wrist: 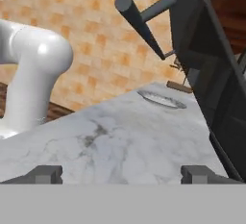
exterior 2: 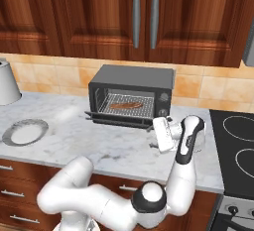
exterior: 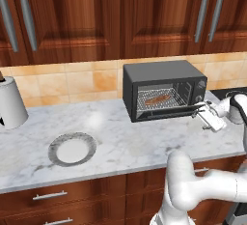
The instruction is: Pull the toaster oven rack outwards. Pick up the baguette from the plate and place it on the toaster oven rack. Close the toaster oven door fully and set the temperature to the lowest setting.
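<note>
Baguette point(exterior: 157, 99): reddish-brown, lying on the toaster oven rack point(exterior: 159, 100) inside the cavity; detail too small to read.
Rack: silvery mesh, seen through the opening in both base views; whether it sits fully in or pulled out, cannot tell.
Toaster oven door point(exterior: 166, 113): partly open, slanting up and outwards at the front of the toaster oven point(exterior: 161, 74); its far edge merges with the cavity shadow. In the hand view the door point(wrist: 211, 74) looms tilted at right, cut by the frame, bar handle point(wrist: 137, 21) sticking out.
Knobs: right-side panel point(exterior 2: 163, 103), settings unreadable.
Gripper point(exterior: 198, 111): at the door's right front corner, just beside it; contact unclear. Jaws wide apart, nothing between the fingertips point(wrist: 48, 174).
Plate point(exterior: 72, 149): bare, on the marble counter point(exterior: 125, 142), well left of the oven.
Paper towel roll: white, cut by the left edge.
</note>
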You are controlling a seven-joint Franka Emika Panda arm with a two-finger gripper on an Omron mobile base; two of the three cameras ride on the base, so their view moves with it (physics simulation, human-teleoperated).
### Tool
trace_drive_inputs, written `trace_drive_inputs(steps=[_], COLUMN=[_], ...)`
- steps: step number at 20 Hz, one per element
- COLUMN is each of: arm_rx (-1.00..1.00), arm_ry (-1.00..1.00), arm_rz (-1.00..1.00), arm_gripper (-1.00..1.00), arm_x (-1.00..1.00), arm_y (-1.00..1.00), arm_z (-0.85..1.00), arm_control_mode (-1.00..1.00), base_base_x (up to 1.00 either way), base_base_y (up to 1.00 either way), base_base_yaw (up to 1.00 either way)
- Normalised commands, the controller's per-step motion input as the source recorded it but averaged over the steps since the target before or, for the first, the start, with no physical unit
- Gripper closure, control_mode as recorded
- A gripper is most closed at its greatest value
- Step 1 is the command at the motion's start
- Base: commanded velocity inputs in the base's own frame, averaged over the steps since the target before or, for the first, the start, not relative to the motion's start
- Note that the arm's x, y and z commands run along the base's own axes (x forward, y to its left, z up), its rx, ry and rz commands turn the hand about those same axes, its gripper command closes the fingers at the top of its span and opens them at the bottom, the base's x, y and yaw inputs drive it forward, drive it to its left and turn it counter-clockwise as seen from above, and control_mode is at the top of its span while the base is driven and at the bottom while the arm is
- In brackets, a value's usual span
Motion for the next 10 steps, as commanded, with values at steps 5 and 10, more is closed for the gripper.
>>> trace_drive_inputs(steps=[5,10], arm_rx=[-0.01,0.03], arm_ry=[-0.18,-0.26], arm_rz=[-0.68,-0.52], arm_gripper=[-1.00,-1.00], arm_x=[0.60,0.57], arm_y=[0.77,0.97], arm_z=[0.42,0.38], arm_control_mode=[-1.00,-1.00], base_base_x=[0.00,0.00], base_base_y=[0.00,0.00], base_base_yaw=[0.00,0.00])
